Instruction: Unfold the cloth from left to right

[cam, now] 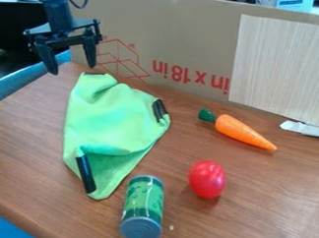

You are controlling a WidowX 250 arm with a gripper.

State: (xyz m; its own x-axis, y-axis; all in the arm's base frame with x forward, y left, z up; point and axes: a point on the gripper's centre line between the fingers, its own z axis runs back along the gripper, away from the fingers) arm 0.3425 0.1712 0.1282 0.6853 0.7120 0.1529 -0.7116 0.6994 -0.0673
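Brown tabletop [28,145] holds one can [143,207], one carrot [241,132], one red toy [207,179] and, at left, one green cloth [116,117], partly hidden in its folds. My pincer [72,70] hangs spread near it, arm [56,14] cut off.

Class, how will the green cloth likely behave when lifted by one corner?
The cloth will probably hang floppy, since it lies in soft, rumpled folds. It looks thin, so it is likely light for its size. The black strips along its edges look straighter, so they may bend less.
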